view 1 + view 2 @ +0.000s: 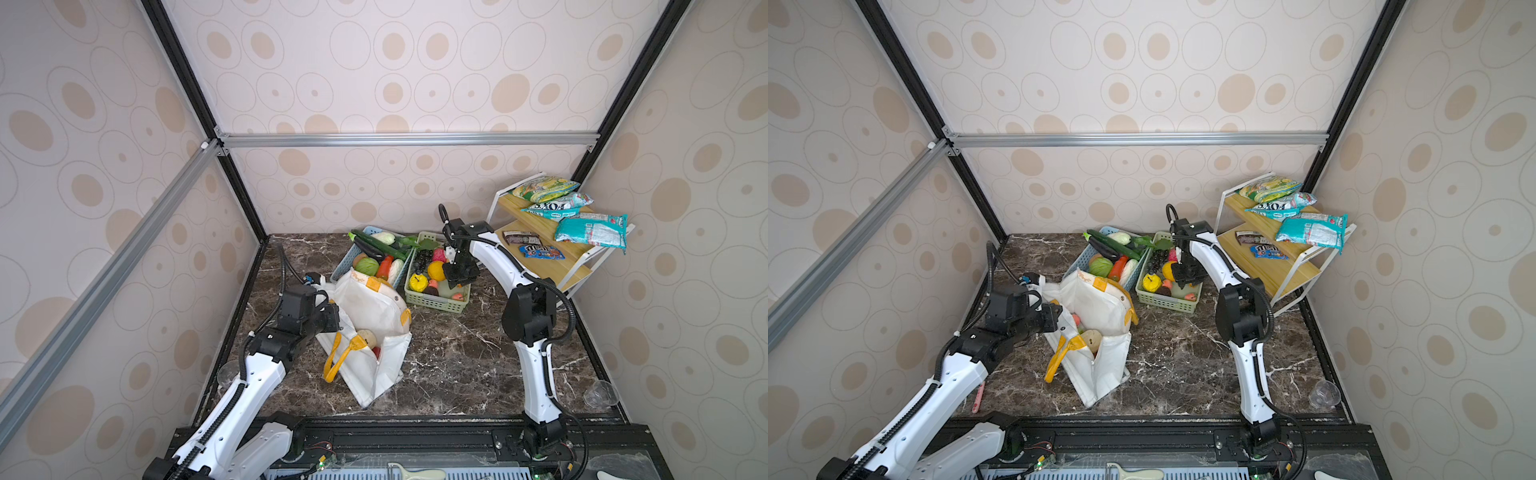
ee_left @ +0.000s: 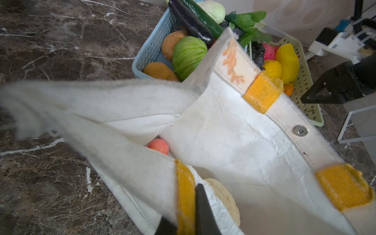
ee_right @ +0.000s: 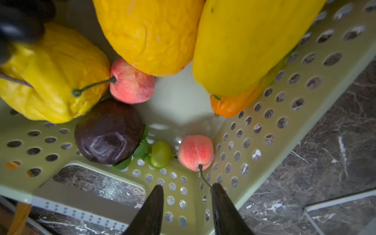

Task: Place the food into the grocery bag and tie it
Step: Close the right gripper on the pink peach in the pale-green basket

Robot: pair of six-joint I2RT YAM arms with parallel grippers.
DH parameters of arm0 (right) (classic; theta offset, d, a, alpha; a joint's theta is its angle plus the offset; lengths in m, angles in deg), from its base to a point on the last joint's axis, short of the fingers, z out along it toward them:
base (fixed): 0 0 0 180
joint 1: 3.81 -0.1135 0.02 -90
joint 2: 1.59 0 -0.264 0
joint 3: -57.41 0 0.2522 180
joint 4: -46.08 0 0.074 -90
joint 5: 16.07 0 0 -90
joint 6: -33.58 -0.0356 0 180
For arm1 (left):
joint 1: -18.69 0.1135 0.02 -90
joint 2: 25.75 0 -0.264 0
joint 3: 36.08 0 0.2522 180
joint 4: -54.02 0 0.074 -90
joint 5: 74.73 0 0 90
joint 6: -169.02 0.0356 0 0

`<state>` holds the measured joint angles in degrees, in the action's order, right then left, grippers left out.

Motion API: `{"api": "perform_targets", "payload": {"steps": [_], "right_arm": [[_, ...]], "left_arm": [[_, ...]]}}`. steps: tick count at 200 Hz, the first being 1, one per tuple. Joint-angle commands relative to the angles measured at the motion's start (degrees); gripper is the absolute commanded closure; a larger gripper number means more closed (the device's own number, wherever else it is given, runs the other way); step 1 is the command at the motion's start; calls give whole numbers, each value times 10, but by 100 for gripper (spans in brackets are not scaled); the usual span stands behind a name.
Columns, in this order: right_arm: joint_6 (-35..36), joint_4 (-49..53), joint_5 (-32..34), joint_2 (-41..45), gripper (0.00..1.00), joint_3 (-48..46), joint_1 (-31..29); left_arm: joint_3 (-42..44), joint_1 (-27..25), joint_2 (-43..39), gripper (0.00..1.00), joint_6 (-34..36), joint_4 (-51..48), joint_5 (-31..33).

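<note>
A few glossy toy fruits point(image 2: 158, 146) sit in the white fabric grocery bag point(image 2: 234, 146), its rim pinched tight in the jaws of the left gripper point(image 2: 186, 219). The right gripper point(image 3: 188, 187) has its jaws parted and empty, with a small pink peach point(image 3: 195, 152) just ahead of them. The bag is not yet tied.

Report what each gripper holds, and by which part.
Left gripper clamps the grocery bag by its rim, at a yellow strap. Right gripper, open over the green basket, holds nothing.
</note>
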<state>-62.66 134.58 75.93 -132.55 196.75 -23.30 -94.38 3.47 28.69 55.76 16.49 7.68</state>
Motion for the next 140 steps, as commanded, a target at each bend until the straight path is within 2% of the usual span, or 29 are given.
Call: {"api": "perform_targets", "payload": {"steps": [1,46,97,140], "right_arm": [[15,23,-2,-10,57,-6,2],[17,30,-20,-46,56,13,2],[-1,87,18,-85,55,53,3],[-35,90,40,-94,52,53,2]], "left_arm": [[-28,5,4,100,7,12,-2],[-28,5,-5,100,12,2,6],[-19,5,-8,100,9,7,4],[-19,5,-6,100,9,9,1]]}}
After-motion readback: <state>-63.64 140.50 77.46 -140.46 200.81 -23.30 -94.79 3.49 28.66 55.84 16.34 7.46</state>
